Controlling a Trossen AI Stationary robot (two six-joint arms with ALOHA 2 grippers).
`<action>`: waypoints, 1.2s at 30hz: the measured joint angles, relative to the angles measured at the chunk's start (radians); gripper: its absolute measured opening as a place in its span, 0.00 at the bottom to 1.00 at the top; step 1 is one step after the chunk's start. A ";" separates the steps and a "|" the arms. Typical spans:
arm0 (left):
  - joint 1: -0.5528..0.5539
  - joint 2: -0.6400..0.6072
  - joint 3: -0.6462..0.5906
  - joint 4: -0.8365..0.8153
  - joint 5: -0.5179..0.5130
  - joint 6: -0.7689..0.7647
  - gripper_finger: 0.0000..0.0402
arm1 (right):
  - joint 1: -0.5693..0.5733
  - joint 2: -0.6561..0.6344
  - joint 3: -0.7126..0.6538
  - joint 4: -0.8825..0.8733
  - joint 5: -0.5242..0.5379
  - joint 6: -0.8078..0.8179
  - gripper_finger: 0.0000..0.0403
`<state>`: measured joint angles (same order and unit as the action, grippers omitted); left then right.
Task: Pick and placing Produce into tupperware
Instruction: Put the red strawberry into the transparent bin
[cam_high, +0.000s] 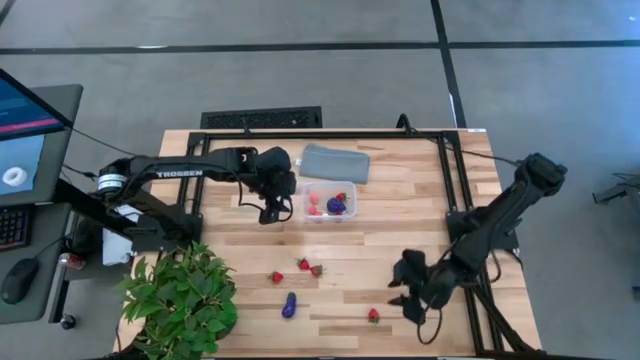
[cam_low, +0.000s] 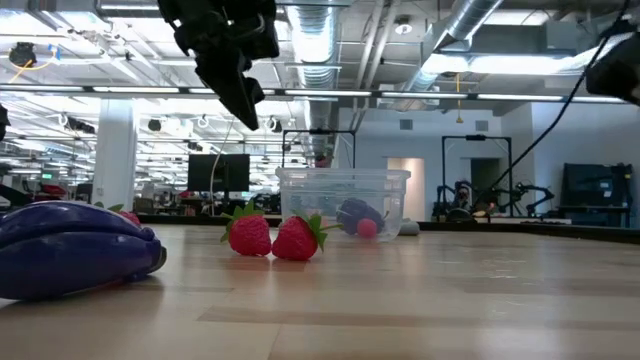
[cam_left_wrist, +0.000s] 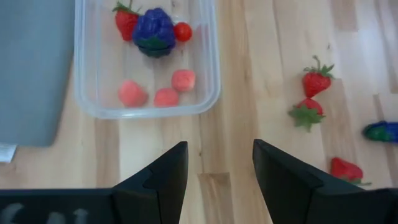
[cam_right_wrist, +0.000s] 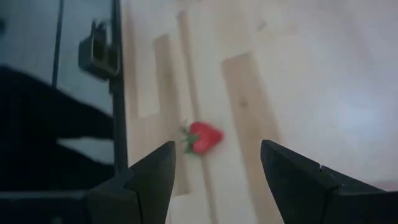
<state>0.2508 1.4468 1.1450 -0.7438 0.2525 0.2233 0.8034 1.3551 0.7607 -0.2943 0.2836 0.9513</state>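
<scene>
While right gripper (cam_right_wrist: 214, 171) hangs part-open, empty, over a lone strawberry (cam_right_wrist: 202, 137) nr table's front edge, well apart from tub (cam_high: 331, 203): item looks light, small, prob. slippery; pinch across body, not leaves; left gripper (cam_left_wrist: 214, 168) part-open, empty, beside tub.

open tupperware (cam_high: 331, 203), top unobstructed

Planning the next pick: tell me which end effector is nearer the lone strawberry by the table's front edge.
Right. The right end effector hovers beside the strawberry; the left end effector is by the tupperware.
</scene>
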 joint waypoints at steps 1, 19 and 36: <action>0.000 -0.002 0.000 -0.012 -0.006 0.001 0.42 | 0.002 0.036 0.011 0.019 -0.017 -0.012 0.65; 0.000 -0.002 -0.006 -0.205 0.004 -0.016 0.42 | 0.008 0.347 0.170 0.010 -0.080 -0.174 0.65; 0.004 -0.349 -0.120 -0.286 -0.133 -0.107 0.42 | -0.018 0.402 0.204 0.019 -0.103 -0.262 0.65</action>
<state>0.2546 1.0979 1.0248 -1.0298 0.1200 0.1164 0.7853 1.7569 0.9646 -0.2752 0.1804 0.6896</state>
